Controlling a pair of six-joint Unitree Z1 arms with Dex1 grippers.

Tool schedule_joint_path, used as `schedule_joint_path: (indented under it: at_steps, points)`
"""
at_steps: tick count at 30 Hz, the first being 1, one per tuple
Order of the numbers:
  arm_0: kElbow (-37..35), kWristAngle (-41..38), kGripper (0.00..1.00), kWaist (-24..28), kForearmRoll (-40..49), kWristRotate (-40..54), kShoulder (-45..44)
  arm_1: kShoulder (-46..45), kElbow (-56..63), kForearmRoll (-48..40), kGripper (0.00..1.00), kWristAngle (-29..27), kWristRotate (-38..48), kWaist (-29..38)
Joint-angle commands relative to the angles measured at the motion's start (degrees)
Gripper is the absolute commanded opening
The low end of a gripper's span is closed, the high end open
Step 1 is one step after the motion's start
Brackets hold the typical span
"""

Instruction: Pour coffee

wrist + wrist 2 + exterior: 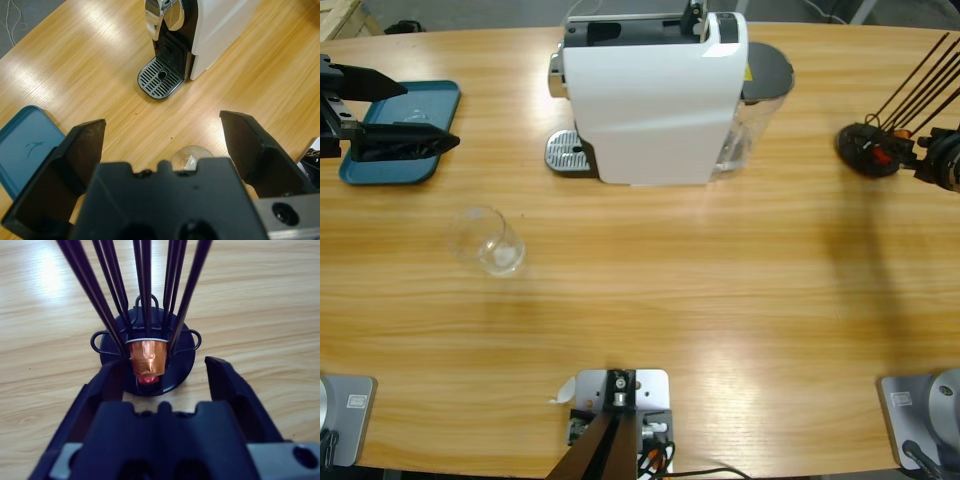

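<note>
Clear glass tumbler [488,241] stands empty at 8 o'clock of coffee machine [655,95]; left gripper [425,112] and right gripper [165,372] both spread, grasping nothing.

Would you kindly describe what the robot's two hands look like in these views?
Both are alike. The left hand has two matte black, wedge-shaped jaws rising from a blocky black body, with a grey metal plate and screw hole at its lower right. The right hand shows the same black jaws and body, with grey plates at both lower corners. No cables or markings show.

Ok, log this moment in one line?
left pincer: open, above glass | right pincer: open, at capsule rack | glass: empty, off drip tray
</note>
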Motion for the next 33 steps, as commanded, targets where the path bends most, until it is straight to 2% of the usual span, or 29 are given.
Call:
schedule_joint_path:
  at_steps: [1,9,10,13,16,20,22,33]
  points:
    - [1.55,0.87,0.996,0.58,-0.62,-0.84,1.83,1.7,0.66,-0.59,0.513,-0.62,-1.46,-0.05]
    - [1.62,0.87,0.996,0.58,-0.62,-0.94,1.74,1.8,0.57,-0.79,0.488,-0.26,-1.88,-0.12]
    - [1.55,0.87,0.996,0.58,-0.62,-1.01,1.74,1.8,0.64,-1.14,0.41,-0.26,-1.93,-0.16]
    - [1.56,0.87,0.996,0.58,-0.62,-1.03,1.65,1.89,0.7,-1.67,0.354,-0.26,-2.26,-0.65]
    - [1.63,0.87,0.996,0.58,-0.62,-1.1,1.62,1.89,0.89,-2.18,0.154,-0.26,-2.84,-0.67]
    - [1.63,0.87,0.996,0.58,-0.62,-1.1,1.65,1.82,1.01,-2.35,0.11,-0.21,-2.88,-0.67]
    - [1.63,0.87,0.996,0.58,-0.62,-1.1,1.65,1.8,1.01,-2.53,0.012,0.17,-3.07,-0.67]
    - [2.97,0.87,0.996,0.58,-0.62,-1.36,1.3,-1.11,0.13,-1.26,0.0,1.25,-3.88,-0.7]
